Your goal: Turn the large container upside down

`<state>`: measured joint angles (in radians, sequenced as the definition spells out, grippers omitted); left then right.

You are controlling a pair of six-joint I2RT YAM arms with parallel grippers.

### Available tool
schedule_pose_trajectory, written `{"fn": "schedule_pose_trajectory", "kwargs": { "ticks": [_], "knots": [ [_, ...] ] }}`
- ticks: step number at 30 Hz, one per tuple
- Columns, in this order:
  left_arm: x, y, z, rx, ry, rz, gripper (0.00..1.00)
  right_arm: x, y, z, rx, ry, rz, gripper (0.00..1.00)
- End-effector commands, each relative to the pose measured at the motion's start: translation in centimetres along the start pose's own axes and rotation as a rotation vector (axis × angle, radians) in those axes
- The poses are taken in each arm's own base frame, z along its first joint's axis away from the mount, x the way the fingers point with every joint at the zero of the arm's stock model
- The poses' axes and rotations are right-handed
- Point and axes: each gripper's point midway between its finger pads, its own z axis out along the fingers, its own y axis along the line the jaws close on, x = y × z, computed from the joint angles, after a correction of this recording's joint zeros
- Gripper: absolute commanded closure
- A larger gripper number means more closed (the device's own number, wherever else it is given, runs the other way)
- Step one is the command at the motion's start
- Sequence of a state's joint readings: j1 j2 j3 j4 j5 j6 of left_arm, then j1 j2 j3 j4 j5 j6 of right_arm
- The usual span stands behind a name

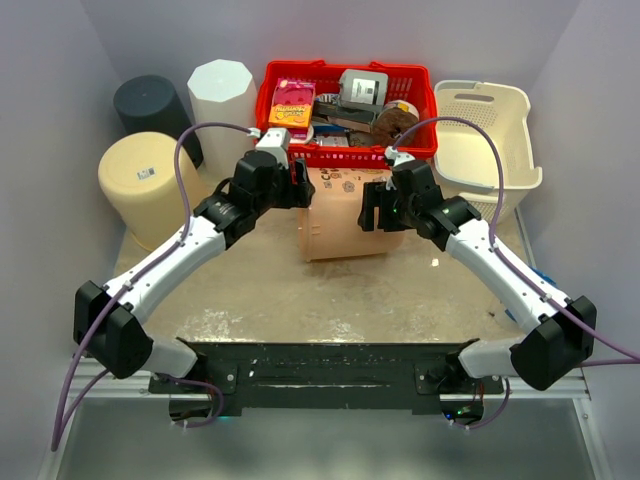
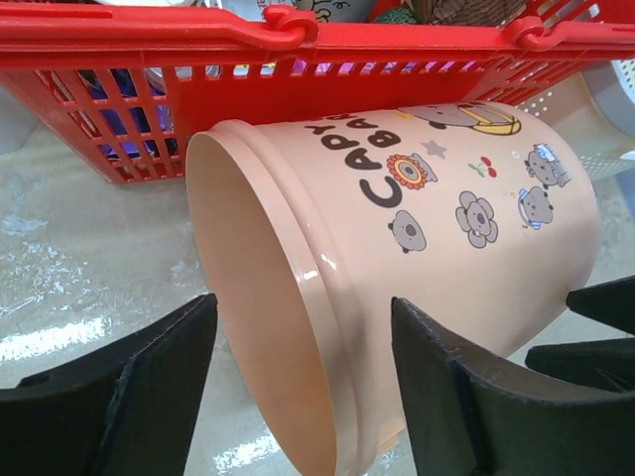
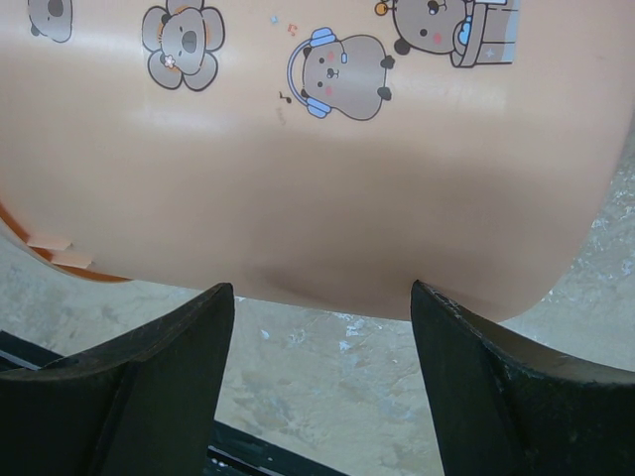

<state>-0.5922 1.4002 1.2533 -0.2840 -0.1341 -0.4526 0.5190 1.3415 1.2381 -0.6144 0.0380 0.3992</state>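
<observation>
As the container [image 1: 335,215] lies sideways before the basket [image 2: 149,45], mouth toward my left claw [image 2: 300,307], base toward my right claw [image 3: 322,293], both gape, unclamped.

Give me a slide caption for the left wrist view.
Left gripper open astride the rim of the peach bucket lying on its side before the red basket.

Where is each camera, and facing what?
Top external: above, behind the robot, looking down; left arm and right arm flank the peach container lying on its side.
Left wrist: on left arm, facing the container's open rim and red basket behind; left hand shows.
Right wrist: on right arm, facing the container's printed wall; right hand shows.
Shared: all three see the container.
</observation>
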Motion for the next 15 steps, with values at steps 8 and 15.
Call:
{"fn": "schedule_pose_trajectory", "kwargs": {
  "ticks": [8,15],
  "knots": [
    [-0.2,-0.3,1.4,-0.005,-0.008,0.012,0.43,-2.0,-0.7,0.5,0.035,-0.073,-0.023,0.24],
    [0.6,0.3,1.8,-0.030,0.007,0.016,0.57,-2.3,-0.8,0.0,0.038,-0.089,-0.021,0.24]
  ]
}}
